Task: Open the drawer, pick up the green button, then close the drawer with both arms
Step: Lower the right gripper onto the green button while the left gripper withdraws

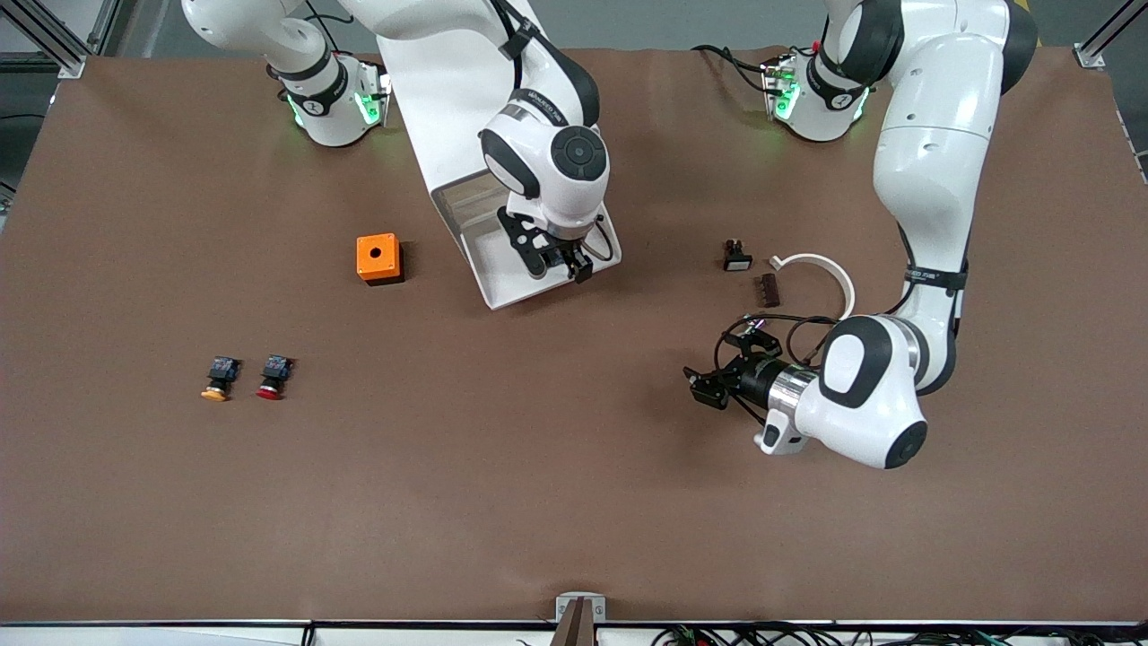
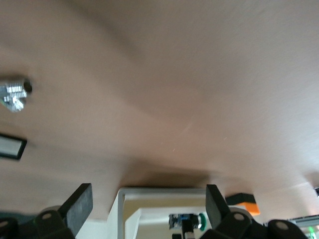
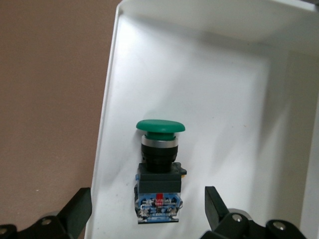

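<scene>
The white drawer (image 1: pixel 491 289) stands pulled open at mid-table. The green-capped button (image 3: pixel 159 167) lies on its side in it, black body and blue back end toward my right gripper. It is hidden under the right hand in the front view. My right gripper (image 1: pixel 563 262) hangs over the drawer, open and empty, with its fingers (image 3: pixel 79 209) either side of the button's back end (image 3: pixel 148 211). My left gripper (image 1: pixel 707 388) is open and empty, well above the table at the left arm's end, pointing at the drawer's front (image 2: pixel 164 191). The button (image 2: pixel 188 220) shows in that view too.
An orange box (image 1: pixel 378 257) with a hole in its top stands beside the drawer. A yellow-capped button (image 1: pixel 217 378) and a red-capped one (image 1: pixel 272 376) lie toward the right arm's end. A small black part (image 1: pixel 737 257), a brown strip (image 1: pixel 769 289) and a white ring (image 1: pixel 830 269) lie near the left arm.
</scene>
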### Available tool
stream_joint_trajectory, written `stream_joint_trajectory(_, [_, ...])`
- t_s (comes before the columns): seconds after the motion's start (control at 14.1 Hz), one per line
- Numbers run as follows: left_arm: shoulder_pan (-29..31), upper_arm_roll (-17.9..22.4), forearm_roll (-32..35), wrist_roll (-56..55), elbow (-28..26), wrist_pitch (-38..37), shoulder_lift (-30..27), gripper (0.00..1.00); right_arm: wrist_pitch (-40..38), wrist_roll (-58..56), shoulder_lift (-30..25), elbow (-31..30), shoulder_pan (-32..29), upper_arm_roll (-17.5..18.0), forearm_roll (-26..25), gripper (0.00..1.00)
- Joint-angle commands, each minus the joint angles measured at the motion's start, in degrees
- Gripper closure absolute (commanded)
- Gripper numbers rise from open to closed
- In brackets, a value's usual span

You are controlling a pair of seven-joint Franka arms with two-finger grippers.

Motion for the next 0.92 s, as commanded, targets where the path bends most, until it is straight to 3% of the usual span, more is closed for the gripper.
stream_joint_trajectory(0.0, [-1.63, 1.36, 5.90, 1.98, -1.01, 4.44, -2.53, 0.00, -0.14, 1.47, 0.10, -0.54, 0.99, -0.39, -0.88, 0.00])
stream_joint_trajectory(0.28, [-3.57, 1.54, 15.84, 1.98, -1.10, 13.05, -4.03, 0.00, -0.31, 1.47, 0.10, -0.98, 1.17, -0.48, -0.88, 0.00])
stream_joint_trajectory(0.57, [-4.71, 1.97, 17.00, 1.81, -1.10, 17.11, -4.91, 0.00, -0.40, 1.47, 0.10, -0.98, 1.26, -0.48, -0.88, 0.00])
stream_joint_trajectory(0.85, [-9.62, 8.99, 16.92, 1.81, -1.10, 17.46, -5.18, 0.00, -0.58, 1.47, 0.10, -0.98, 1.34, -0.39, -0.88, 0.00])
